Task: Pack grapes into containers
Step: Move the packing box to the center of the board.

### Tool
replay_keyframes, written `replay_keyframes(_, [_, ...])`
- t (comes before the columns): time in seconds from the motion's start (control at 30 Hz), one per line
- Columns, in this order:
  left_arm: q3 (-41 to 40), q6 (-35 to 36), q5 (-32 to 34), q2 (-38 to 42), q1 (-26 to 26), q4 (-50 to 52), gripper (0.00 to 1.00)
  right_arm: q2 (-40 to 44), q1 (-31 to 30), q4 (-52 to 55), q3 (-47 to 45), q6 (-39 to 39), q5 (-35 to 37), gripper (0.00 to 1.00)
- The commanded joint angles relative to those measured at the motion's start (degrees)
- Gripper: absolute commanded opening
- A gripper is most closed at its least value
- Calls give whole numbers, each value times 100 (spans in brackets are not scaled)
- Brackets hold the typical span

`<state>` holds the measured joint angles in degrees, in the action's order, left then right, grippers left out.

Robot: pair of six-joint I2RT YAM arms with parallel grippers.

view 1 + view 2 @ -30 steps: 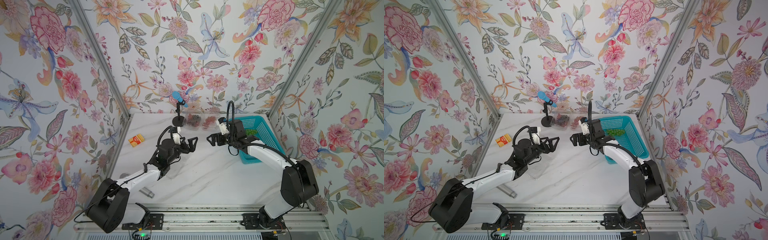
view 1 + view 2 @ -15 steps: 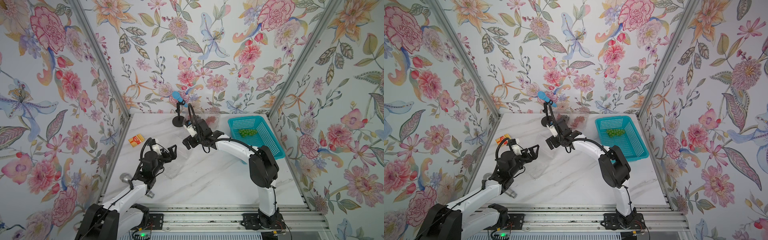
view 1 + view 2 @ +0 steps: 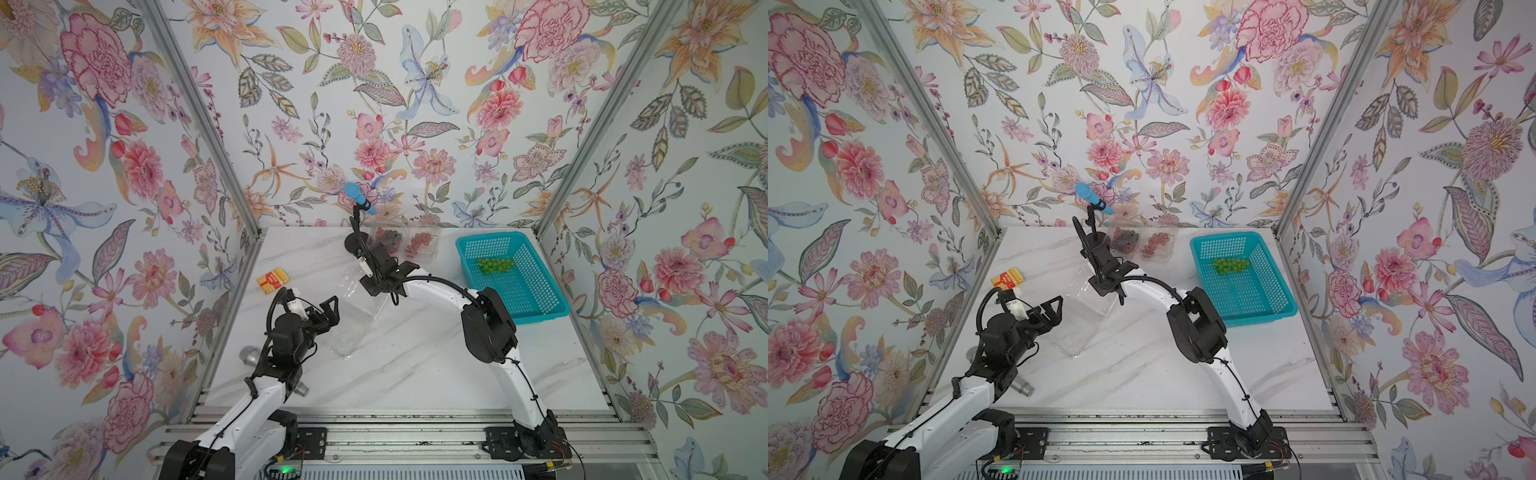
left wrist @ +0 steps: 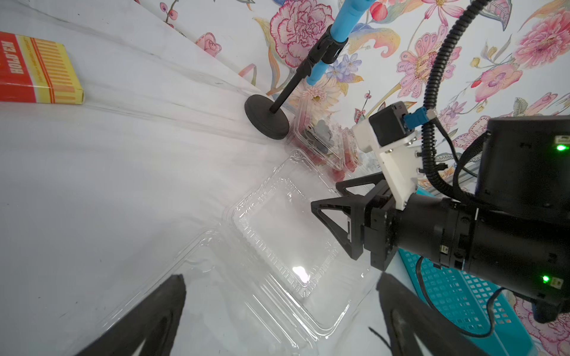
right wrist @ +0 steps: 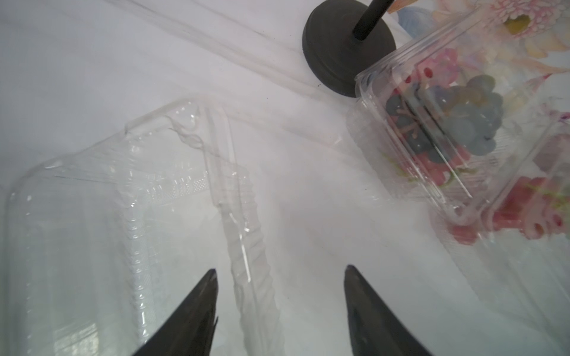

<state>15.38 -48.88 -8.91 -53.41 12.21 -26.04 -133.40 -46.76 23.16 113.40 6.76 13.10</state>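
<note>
Across the marble worktop (image 3: 415, 365), the biggest thing is the teal perforated basket (image 3: 536, 286) along the right edge. It holds the one bunch left to pack — the green grapes (image 3: 494, 265), lying loose toward its back end, well apart from both grippers. Next in size, the empty clear clamshell (image 3: 355, 328) lies hinged open and flat around the middle, a little toward the left edge, presumably laid out to receive that bunch. Against the back edge two closed clamshells sit side by side. One (image 5: 367, 123) is just beside the black base of the blue microphone stand (image 5: 336, 52) and has the dark purple grapes (image 5: 456, 120) inside; the other (image 3: 435, 249) holds the red grapes (image 3: 420, 242). Both look done. Near the left edge rests a small orange-and-red carton (image 3: 272, 279), no part of the job. The right gripper (image 5: 280, 268) reaches over the open clamshell's far half with its fingers (image 5: 197, 308) parted. The thin raised rim runs between them, nearer one finger and, as far as the right wrist view shows, pinched by neither — likely lined up to take that rim and steady or shift the box. The left gripper (image 4: 279, 276) hovers at the near half, fingers spread wide and gripping nothing, seemingly on hand to help.
</note>
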Motion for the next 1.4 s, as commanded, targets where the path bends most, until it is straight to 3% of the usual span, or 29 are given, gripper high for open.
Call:
replay_keyframes(0.0, [-79, -99, -133, -32, -52, -18, 100, 1, -29, 180, 147, -165, 398, 45])
replay_keyframes(0.27, [-22, -182, -295, -340, -52, -293, 100, 640, 279, 187, -812, -1544, 325, 32])
replay_keyframes(0.43, [53, -177, -373, -538, -52, -411, 100, 1341, 704, 98, -1916, -3169, -57, 32])
replay_keyframes(0.57, [88, -209, -451, -724, -43, -581, 100, 2035, 924, -696, -3132, -4256, -995, 32])
replay_keyframes(0.63, [127, -218, -503, -799, -43, -619, 100, 2185, 926, -738, -3318, -4335, -1288, 41])
replay_keyframes(0.77, [228, -197, -622, -937, -43, -629, 100, 2600, 926, -537, -3463, -3874, -1544, 61])
replay_keyframes(0.9, [325, -191, -759, -1159, 17, -719, 100, 2924, 1050, -130, -3180, -2451, -799, 90])
replay_keyframes(0.97, [367, -198, -746, -1286, 76, -774, 100, 2863, 1108, 147, -2810, -1727, -304, 99])
replay_keyframes(1.17, [524, -260, -716, -1620, 370, -923, 100, 2352, 1205, 206, -1905, 18, 34, 100])
replay_keyframes(1.37, [638, -349, -665, -1846, 663, -1002, 100, 1414, 997, 202, -788, 1074, 339, 100])
